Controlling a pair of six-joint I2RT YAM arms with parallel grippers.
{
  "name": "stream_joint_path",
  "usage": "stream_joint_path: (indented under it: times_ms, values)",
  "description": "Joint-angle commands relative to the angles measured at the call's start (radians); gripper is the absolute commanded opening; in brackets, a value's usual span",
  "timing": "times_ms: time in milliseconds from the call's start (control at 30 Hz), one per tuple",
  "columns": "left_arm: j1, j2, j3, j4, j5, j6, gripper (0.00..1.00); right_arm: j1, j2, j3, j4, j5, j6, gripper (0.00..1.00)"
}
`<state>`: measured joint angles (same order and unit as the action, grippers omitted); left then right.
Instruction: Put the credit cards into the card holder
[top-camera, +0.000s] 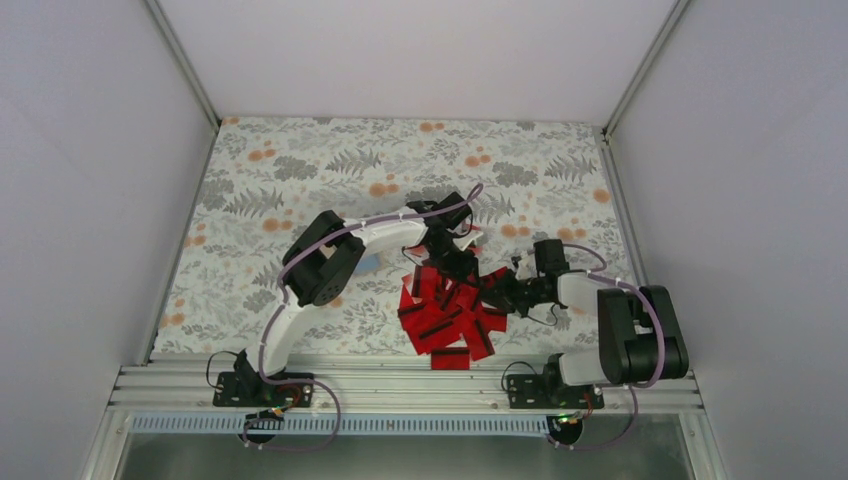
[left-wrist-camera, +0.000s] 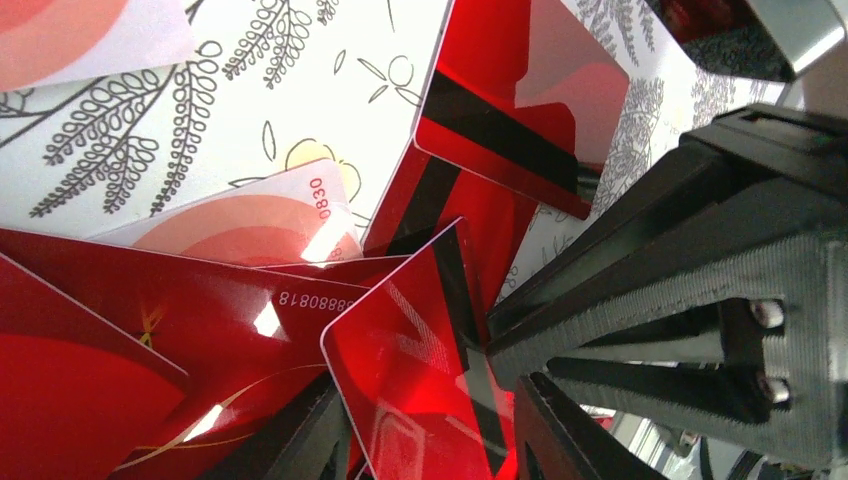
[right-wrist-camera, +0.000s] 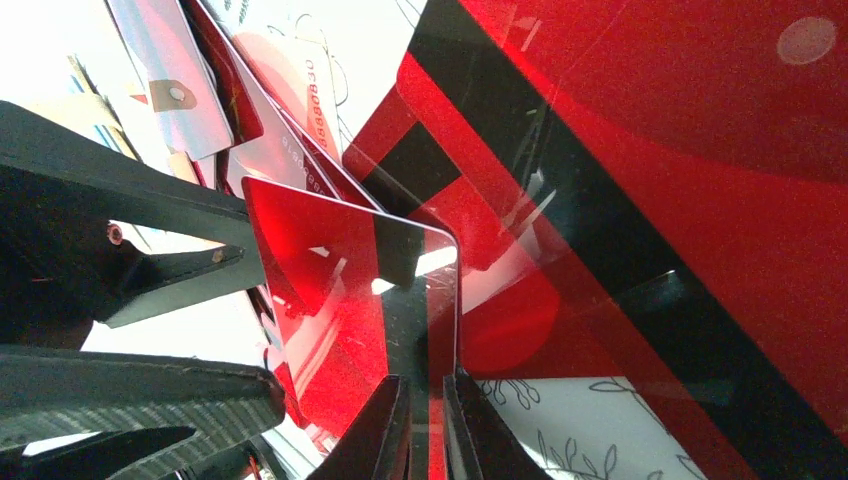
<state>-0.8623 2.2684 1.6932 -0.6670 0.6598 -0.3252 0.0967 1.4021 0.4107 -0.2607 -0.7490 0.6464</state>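
Note:
Many red credit cards (top-camera: 445, 320) with black stripes lie in a loose pile at the middle front of the cloth. My right gripper (right-wrist-camera: 427, 400) is shut on the edge of one red card (right-wrist-camera: 340, 290) and holds it upright over the pile (top-camera: 492, 290). That card (left-wrist-camera: 410, 360) stands between the spread jaws of my left gripper (left-wrist-camera: 425, 440), which is open just above the pile (top-camera: 455, 262). A pale flap with a snap (right-wrist-camera: 175, 90), possibly the card holder, shows behind the left gripper; I cannot tell for sure.
The cloth (top-camera: 300, 180) has grey fern prints and orange flower spots. A small pale blue thing (top-camera: 368, 262) lies under the left arm. Pale-faced cards (left-wrist-camera: 250, 215) lie among the red ones. Grey walls close in the left, right and back.

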Motion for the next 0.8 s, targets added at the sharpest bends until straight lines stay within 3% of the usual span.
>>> stream_joint_path:
  times_ms: [0, 367, 633, 767]
  values:
    - [-0.005, -0.023, -0.045, 0.012, 0.058, -0.013, 0.41, -0.001, 0.055, -0.023, -0.036, 0.168, 0.001, 0.1]
    - [0.002, 0.007, -0.009, 0.026, 0.057, -0.009, 0.27, -0.002, 0.077, 0.004, -0.031, 0.163, -0.002, 0.1]
    - [0.012, 0.007, -0.005, 0.017, 0.013, -0.009, 0.03, -0.001, 0.08, 0.021, -0.042, 0.166, -0.012, 0.1]
    - [0.027, -0.003, 0.02, 0.008, 0.008, -0.011, 0.02, -0.001, 0.068, 0.052, -0.062, 0.165, -0.026, 0.12]
